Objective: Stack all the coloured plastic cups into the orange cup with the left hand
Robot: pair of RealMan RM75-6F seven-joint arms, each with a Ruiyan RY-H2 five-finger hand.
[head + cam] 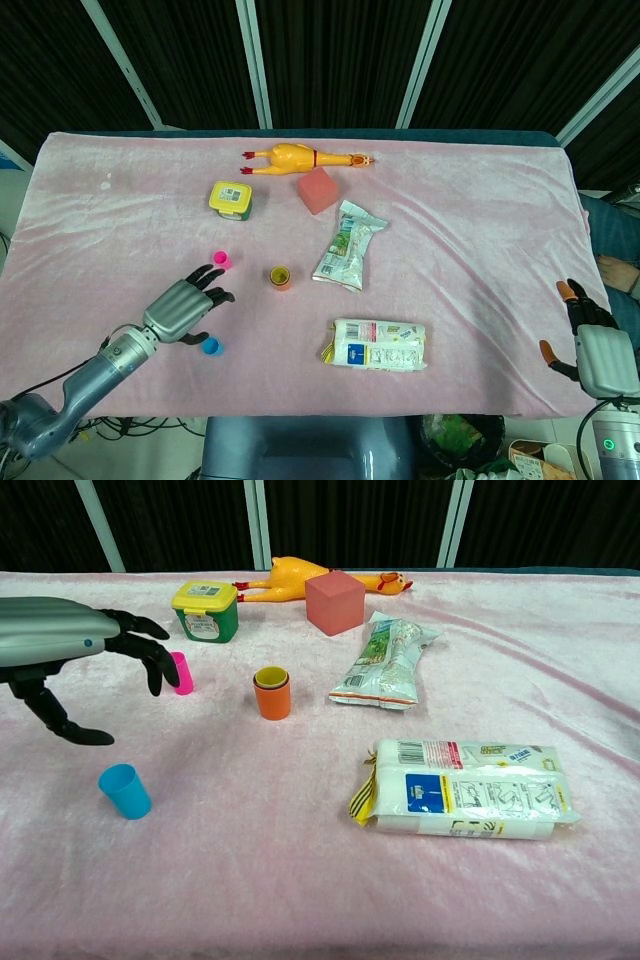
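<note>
Left hand spread and empty above blue cup, pink cup beside fingertips, orange cup mid-tabletop, right hand spread at right edge.

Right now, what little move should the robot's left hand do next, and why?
Probably lower the left hand a little onto the blue cup and close around it. The hand is open and holds nothing, hovering just above and behind that cup. The orange cup already has a yellow cup inside, while the blue and pink cup stand loose.
</note>
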